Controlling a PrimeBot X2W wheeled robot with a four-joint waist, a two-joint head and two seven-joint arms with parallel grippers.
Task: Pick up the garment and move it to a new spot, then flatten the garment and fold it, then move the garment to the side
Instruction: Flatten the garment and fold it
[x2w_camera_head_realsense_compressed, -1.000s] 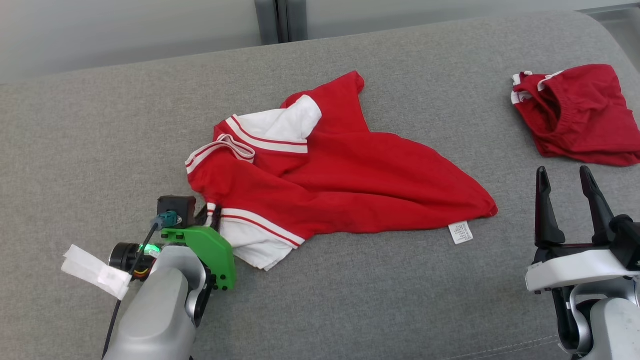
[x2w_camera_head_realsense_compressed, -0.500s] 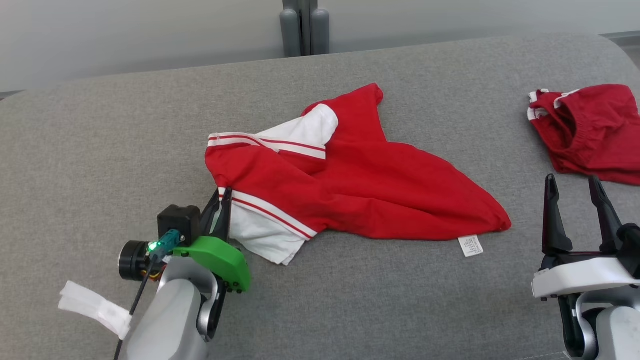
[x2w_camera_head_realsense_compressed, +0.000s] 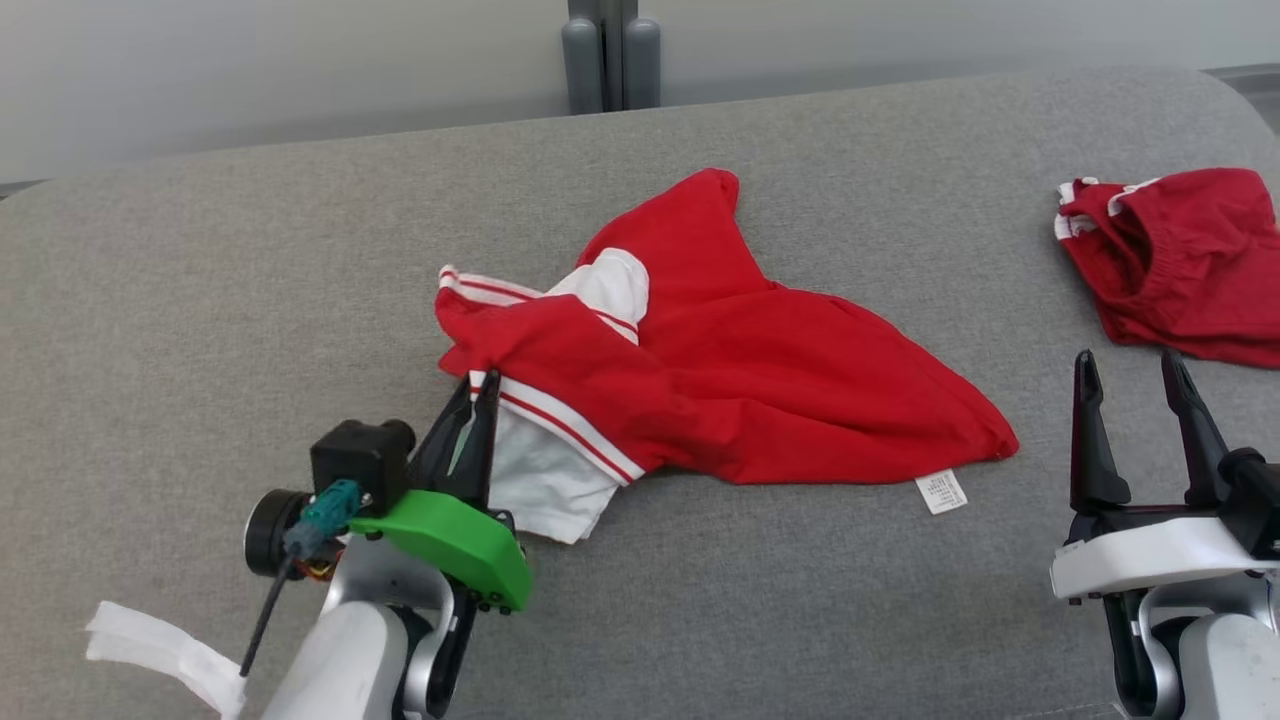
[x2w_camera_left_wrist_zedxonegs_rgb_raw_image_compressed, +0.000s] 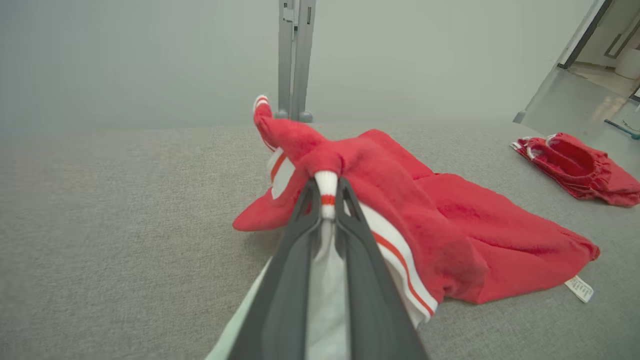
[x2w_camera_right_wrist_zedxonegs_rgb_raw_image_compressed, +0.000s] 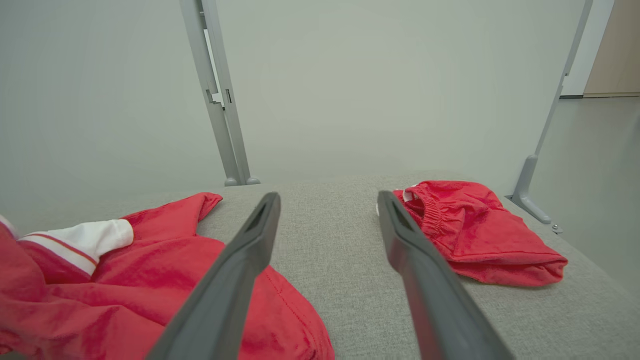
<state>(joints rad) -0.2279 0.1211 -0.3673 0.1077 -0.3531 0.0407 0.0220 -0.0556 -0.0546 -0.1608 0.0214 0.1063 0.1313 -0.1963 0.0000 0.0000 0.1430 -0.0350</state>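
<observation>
The garment (x2w_camera_head_realsense_compressed: 740, 380) is a red shirt with white, red-striped sleeves, lying crumpled in the middle of the grey cushioned surface (x2w_camera_head_realsense_compressed: 200, 300). My left gripper (x2w_camera_head_realsense_compressed: 480, 395) is shut on the white sleeve cuff at the shirt's near left side and lifts that edge a little. In the left wrist view the striped cuff of the garment (x2w_camera_left_wrist_zedxonegs_rgb_raw_image_compressed: 450, 235) sticks out between the tips of the left gripper (x2w_camera_left_wrist_zedxonegs_rgb_raw_image_compressed: 327, 192). My right gripper (x2w_camera_head_realsense_compressed: 1128, 370) stands open at the lower right, holding nothing, to the right of the shirt's hem. In the right wrist view, the right gripper (x2w_camera_right_wrist_zedxonegs_rgb_raw_image_compressed: 327, 200) frames bare cushion, with the garment (x2w_camera_right_wrist_zedxonegs_rgb_raw_image_compressed: 150, 280) at its left.
A second red piece of clothing (x2w_camera_head_realsense_compressed: 1180, 260) with an elastic waistband lies bunched at the far right, also seen as red clothing (x2w_camera_right_wrist_zedxonegs_rgb_raw_image_compressed: 480, 235) ahead of my right fingers. A grey metal post (x2w_camera_head_realsense_compressed: 600, 50) rises behind the surface. A white care label (x2w_camera_head_realsense_compressed: 940, 492) trails from the shirt's hem.
My left gripper closed on the sleeve cuff and pulled it up and to the right, bunching the shirt's left side. The camera tilted between the first two frames. The right gripper stayed open.
</observation>
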